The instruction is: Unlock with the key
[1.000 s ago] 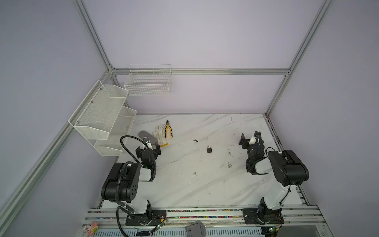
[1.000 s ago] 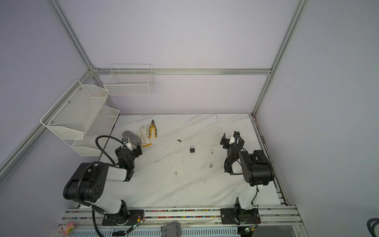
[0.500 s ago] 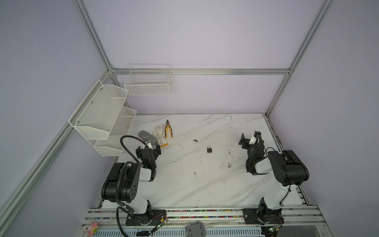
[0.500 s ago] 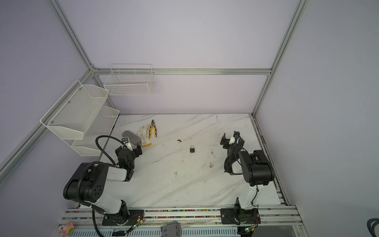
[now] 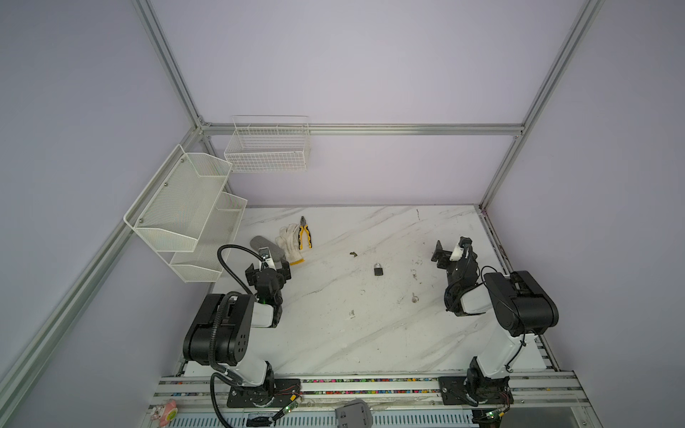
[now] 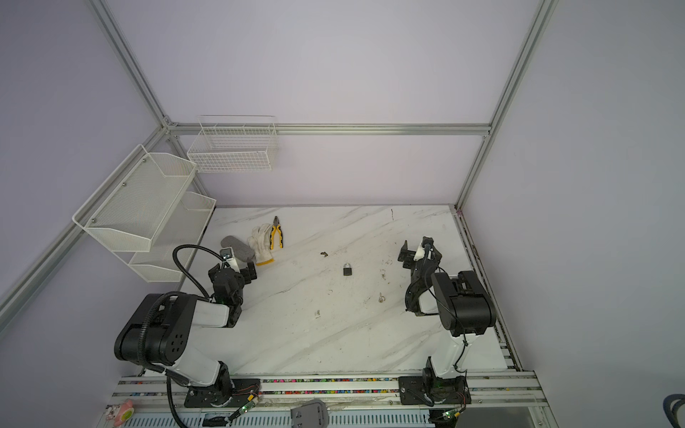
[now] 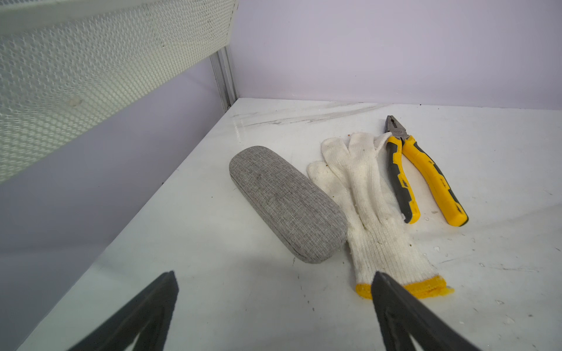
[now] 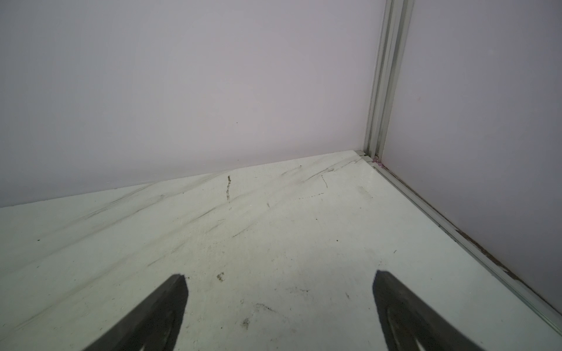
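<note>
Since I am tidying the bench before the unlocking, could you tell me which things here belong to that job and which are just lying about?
For the job: key, black padlock.
Lying about: pliers, white glove, grey case, dark metal scrap.

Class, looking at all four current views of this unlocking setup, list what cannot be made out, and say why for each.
- The key: too small in both top views to read its shape or teeth; outside both wrist views.
- The padlock: keyhole too small to see, locked or not unclear.
- The dark metal scrap: too tiny to identify.
- Glasses case: closed, contents hidden.
</note>
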### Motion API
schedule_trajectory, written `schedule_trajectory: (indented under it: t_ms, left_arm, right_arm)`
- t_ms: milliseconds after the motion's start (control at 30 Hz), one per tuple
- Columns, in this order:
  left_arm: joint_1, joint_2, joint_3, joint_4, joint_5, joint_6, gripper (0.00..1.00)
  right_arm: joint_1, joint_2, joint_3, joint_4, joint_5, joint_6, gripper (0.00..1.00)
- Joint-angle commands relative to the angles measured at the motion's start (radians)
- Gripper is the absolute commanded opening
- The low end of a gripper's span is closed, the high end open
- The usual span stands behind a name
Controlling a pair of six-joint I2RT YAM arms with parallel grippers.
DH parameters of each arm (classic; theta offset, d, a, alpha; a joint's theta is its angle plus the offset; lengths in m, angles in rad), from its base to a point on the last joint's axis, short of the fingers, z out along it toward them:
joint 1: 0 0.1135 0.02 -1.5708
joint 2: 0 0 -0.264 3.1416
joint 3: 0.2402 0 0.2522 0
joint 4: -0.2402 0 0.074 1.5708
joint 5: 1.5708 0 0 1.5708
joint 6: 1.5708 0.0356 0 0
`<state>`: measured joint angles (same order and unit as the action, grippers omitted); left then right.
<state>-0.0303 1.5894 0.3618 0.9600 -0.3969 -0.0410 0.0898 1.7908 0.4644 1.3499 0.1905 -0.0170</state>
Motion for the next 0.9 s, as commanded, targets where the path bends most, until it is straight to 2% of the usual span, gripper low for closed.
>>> schedule_trajectory:
  t_ms: [0, 333, 367, 400, 467, 500, 600, 633, 700, 733, 767, 800, 833, 867]
  left_arm:
    - [0.001, -0.011, -0.001, 0.040, -0.003, -0.005, 1.00]
    - [0.002, -0.013, 0.001, 0.033, -0.002, -0.007, 1.00]
    - [0.001, -0.014, 0.000, 0.035, -0.002, -0.005, 1.00]
    - [-0.004, -0.022, 0.000, 0.046, -0.021, 0.006, 1.00]
    - [-0.009, -0.066, 0.019, -0.031, 0.001, 0.024, 1.00]
    - [-0.028, -0.097, 0.034, -0.075, -0.029, 0.038, 1.00]
    - [-0.076, -0.234, 0.085, -0.245, -0.129, 0.056, 1.00]
    - [-0.093, -0.275, 0.100, -0.287, -0.180, 0.026, 1.00]
    - [-0.118, -0.349, 0.153, -0.433, -0.253, -0.065, 1.00]
    - [-0.132, -0.377, 0.191, -0.521, -0.255, -0.096, 1.00]
    - [-0.145, -0.394, 0.227, -0.587, -0.271, -0.125, 1.00]
    - [-0.161, -0.403, 0.273, -0.672, -0.280, -0.152, 1.00]
    - [-0.173, -0.403, 0.319, -0.755, -0.270, -0.182, 1.00]
    - [-0.176, -0.400, 0.357, -0.830, -0.253, -0.245, 1.00]
  right_arm:
    - [0.002, -0.012, 0.000, 0.031, 0.006, -0.020, 0.97]
    - [0.002, -0.014, -0.004, 0.034, 0.012, -0.021, 0.97]
    - [0.009, -0.018, -0.005, 0.042, 0.041, -0.022, 0.97]
    - [0.032, -0.047, 0.006, 0.007, 0.121, -0.023, 0.97]
    - [0.057, -0.151, 0.066, -0.188, 0.154, -0.037, 0.97]
    - [0.080, -0.197, 0.105, -0.278, 0.193, -0.045, 0.97]
    - [0.159, -0.280, 0.242, -0.575, 0.337, 0.077, 0.97]
    - [0.203, -0.282, 0.327, -0.732, 0.431, 0.134, 0.97]
    - [0.283, -0.249, 0.471, -0.959, 0.480, 0.183, 0.97]
    - [0.311, -0.225, 0.536, -1.038, 0.442, 0.195, 0.97]
    - [0.316, -0.198, 0.581, -1.078, 0.408, 0.260, 0.97]
    - [0.310, -0.162, 0.641, -1.188, 0.319, 0.413, 0.97]
    - [0.284, -0.133, 0.685, -1.217, 0.146, 0.458, 0.97]
    - [0.260, -0.118, 0.701, -1.204, -0.026, 0.448, 0.89]
